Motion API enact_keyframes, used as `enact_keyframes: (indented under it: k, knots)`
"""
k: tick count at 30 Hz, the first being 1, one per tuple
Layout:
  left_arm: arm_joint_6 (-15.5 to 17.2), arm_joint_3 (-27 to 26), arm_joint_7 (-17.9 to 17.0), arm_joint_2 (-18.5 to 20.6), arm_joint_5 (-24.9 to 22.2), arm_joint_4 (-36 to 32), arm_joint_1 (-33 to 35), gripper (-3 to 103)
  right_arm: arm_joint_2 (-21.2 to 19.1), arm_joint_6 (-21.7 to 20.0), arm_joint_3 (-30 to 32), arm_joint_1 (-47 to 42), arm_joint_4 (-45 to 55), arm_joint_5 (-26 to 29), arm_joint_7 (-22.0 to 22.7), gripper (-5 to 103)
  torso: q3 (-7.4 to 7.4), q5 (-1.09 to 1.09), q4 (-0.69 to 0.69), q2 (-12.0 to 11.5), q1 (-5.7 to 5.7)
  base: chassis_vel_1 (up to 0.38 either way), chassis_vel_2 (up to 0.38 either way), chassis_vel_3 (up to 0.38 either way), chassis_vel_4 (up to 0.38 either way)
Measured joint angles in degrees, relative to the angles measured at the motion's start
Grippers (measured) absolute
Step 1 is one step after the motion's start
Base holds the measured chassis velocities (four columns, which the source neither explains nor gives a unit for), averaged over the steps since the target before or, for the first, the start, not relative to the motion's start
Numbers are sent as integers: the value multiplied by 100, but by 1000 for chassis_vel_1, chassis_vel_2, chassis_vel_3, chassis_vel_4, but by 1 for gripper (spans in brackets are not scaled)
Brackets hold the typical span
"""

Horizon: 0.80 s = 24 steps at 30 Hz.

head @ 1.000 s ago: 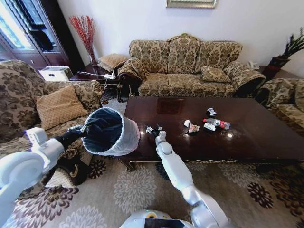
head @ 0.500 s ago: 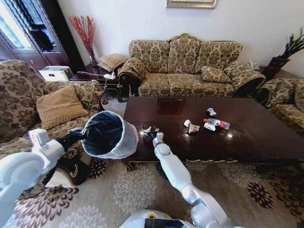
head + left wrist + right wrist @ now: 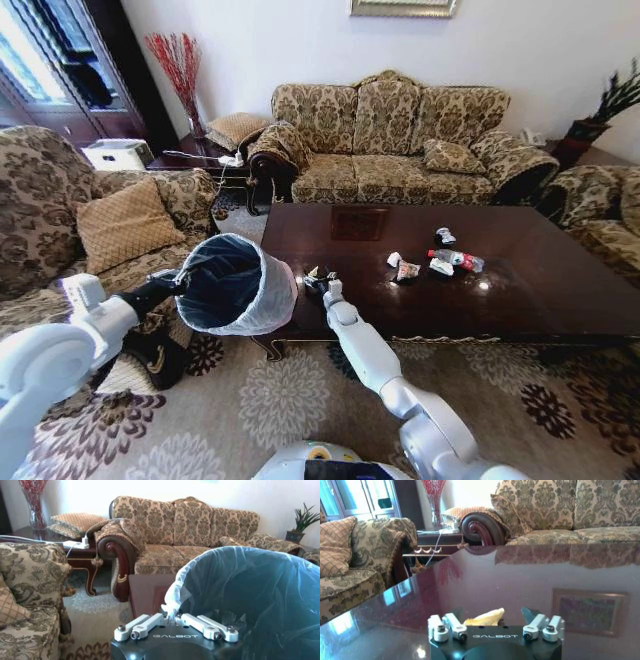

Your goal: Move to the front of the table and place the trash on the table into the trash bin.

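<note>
The right gripper (image 3: 318,281) is sitting low over the near left corner of the table (image 3: 520,300), its fingers parted around a crumpled yellowish scrap (image 3: 485,618); they are not yet pinching it. The left gripper (image 3: 176,281) is clamping the bag-lined rim of the trash bin (image 3: 262,300), holding the round bin tilted just beside the table's left end. The glossy dark wood top is mirroring the sofa (image 3: 400,140). Farther along, a clear bottle (image 3: 456,259) and white wrappers (image 3: 404,268) are lying together. Patterned armchairs and floral carpet (image 3: 280,400) are surrounding the table.
</note>
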Motion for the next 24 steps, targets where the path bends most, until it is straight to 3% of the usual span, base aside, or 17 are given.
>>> enact_keyframes:
  k: [1, 5, 9, 13, 15, 18, 20, 24]
  knots:
    - [0, 0, 0, 0, 0, 0, 0, 1, 0, 0, 0, 0, 0, 0, 0, 80, 0, 0, 0, 0, 0, 0, 0, 0, 0]
    - [-13, -3, 7, -2, -94, -16, 21, 1, 0, -5, 23, -34, -34, -3, -27, 57, 0, 0, 1, 0, 0, 0, 0, 0, 0]
    - [-13, -4, 9, -3, -119, -17, 21, 1, 0, -5, 44, -37, -36, -3, -34, 52, 0, 0, 1, 0, 0, 0, 0, 0, 0]
    - [-12, -2, 35, 15, -176, -26, 15, 1, -1, -4, 94, -20, -69, 2, -52, 25, 0, 0, 1, 0, 0, 0, 0, 0, 0]
    - [-10, -2, 36, 22, -184, -26, 15, 1, -1, -4, 108, -14, -78, 2, -56, 25, 0, 0, 1, 0, 0, 0, 0, 0, 0]
    - [3, -6, 37, 50, -223, -24, 15, 1, -1, -4, 153, -3, -105, 6, -60, 9, 0, 0, 1, 0, 0, 0, 0, 0, 0]
    - [5, -9, 37, 59, -238, -20, 15, 1, -1, -4, 165, -4, -111, 7, -61, 4, 0, 0, 1, 0, 0, 0, 0, 0, 0]
    - [42, -19, -9, 140, -334, -4, 13, 1, -1, -5, 222, -37, -84, 7, -61, 1, 0, 0, 1, 0, 0, 0, 0, 0, 0]
